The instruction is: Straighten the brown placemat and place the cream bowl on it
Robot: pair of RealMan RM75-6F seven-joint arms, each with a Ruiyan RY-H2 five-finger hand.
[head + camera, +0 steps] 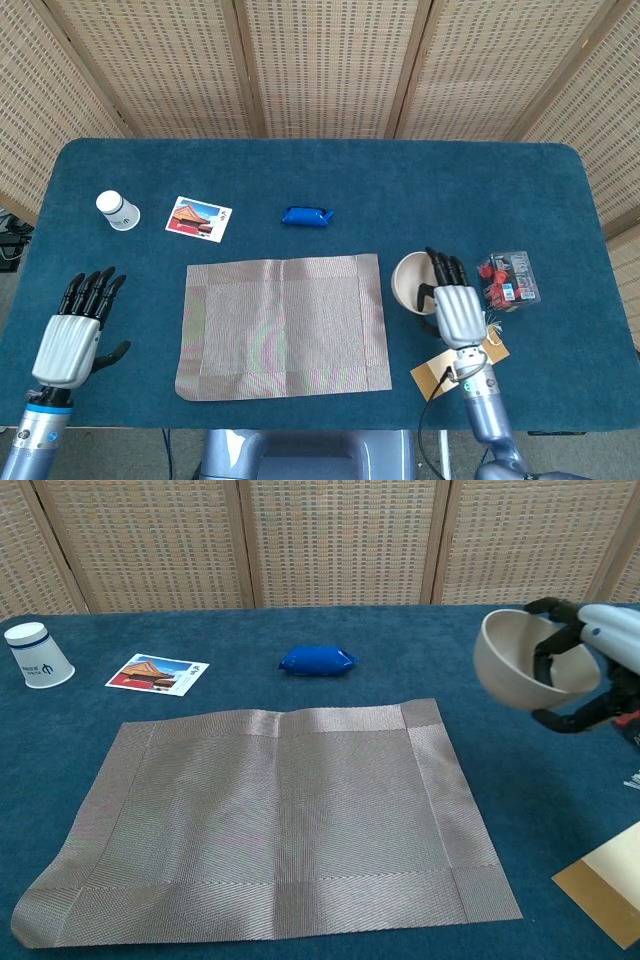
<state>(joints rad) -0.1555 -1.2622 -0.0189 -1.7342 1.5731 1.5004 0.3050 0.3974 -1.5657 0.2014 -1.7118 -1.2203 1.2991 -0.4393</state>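
Gripping the cream bowl (525, 665) by its rim, the right hand (459, 312) holds it in the air, tilted so that its opening faces up and toward the table's right side. Its fingers (548, 652) curl over the rim into the bowl, with the thumb below against the outside. In the head view the bowl sits just off the right edge of the brown placemat (283, 326), not over it.

That placemat lies flat near the front edge of the blue table (330, 175), around its middle, its front left corner slightly curled.

Near the table's front left corner, the left hand (73, 335) hovers with nothing in it, fingers straight and apart.

A paper cup (117, 210) stands upside down toward the left edge, with a postcard (198, 218) beside it. A blue packet (306, 216) lies behind the placemat. By the right edge are a clear box of red items (508, 280) and a tan card (450, 362) near the front.
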